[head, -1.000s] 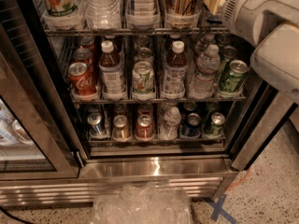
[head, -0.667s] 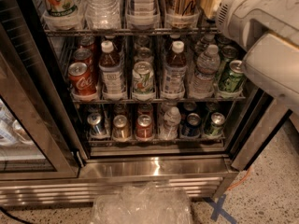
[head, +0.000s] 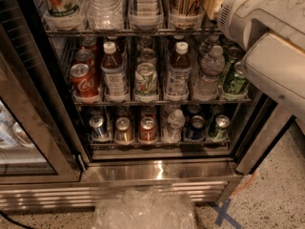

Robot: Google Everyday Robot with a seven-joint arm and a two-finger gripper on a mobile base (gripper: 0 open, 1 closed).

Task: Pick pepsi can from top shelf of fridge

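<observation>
The pepsi can is not showing on the top shelf [head: 119,31], perhaps hiding behind the arm [head: 271,18], so the pincer [head: 212,3], hovering at that shelf's right end, clenched or released I cannot tell, is risking bumping the holder [head: 186,18] beside it or grabbing the wrong drink.

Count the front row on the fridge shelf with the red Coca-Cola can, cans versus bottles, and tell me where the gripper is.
Cans: 3 (Coca-Cola can, pale green can, dark green can)
Bottles: 3 (left brown bottle, right brown bottle, clear water bottle)
Total: 6
The gripper is at the top right of the view.
</observation>
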